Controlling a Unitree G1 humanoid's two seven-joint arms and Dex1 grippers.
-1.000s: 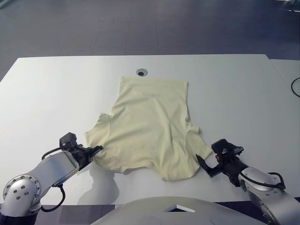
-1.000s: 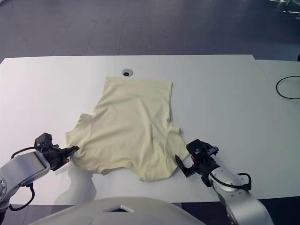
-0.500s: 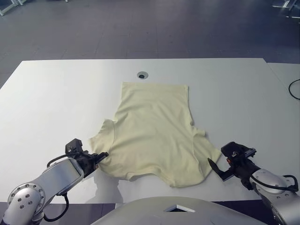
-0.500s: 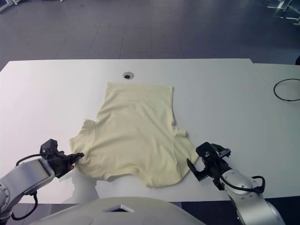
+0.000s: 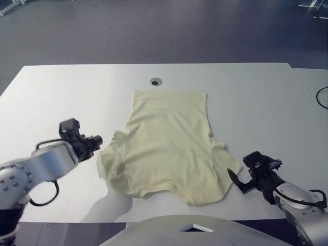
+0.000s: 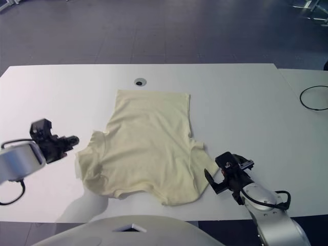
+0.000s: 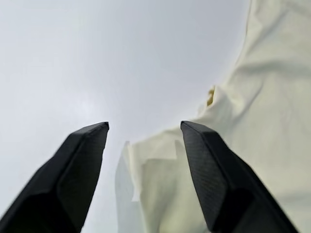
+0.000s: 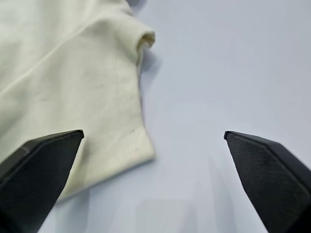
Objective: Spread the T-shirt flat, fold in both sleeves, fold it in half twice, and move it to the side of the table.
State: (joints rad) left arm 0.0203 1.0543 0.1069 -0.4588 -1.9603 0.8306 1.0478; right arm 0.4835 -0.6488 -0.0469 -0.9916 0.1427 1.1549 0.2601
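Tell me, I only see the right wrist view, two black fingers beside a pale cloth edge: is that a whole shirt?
Observer: Yes, a pale yellow fabric T-shirt lies spread on a white rectangular table, hem away from the robot.
Visitor: Where is the other hand?
Observer: The left hand hovers open by the crumpled left sleeve.
Visitor: Anything else up there?
Observer: A small round metal-rimmed hole in the tabletop, just beyond the hem.

The black left pincer (image 7: 144, 125) gapes over the white surface (image 7: 97, 58); a rumpled sleeve (image 7: 160, 170) of the pale-yellow cotton T-shirt (image 7: 262, 111) lies to its right.
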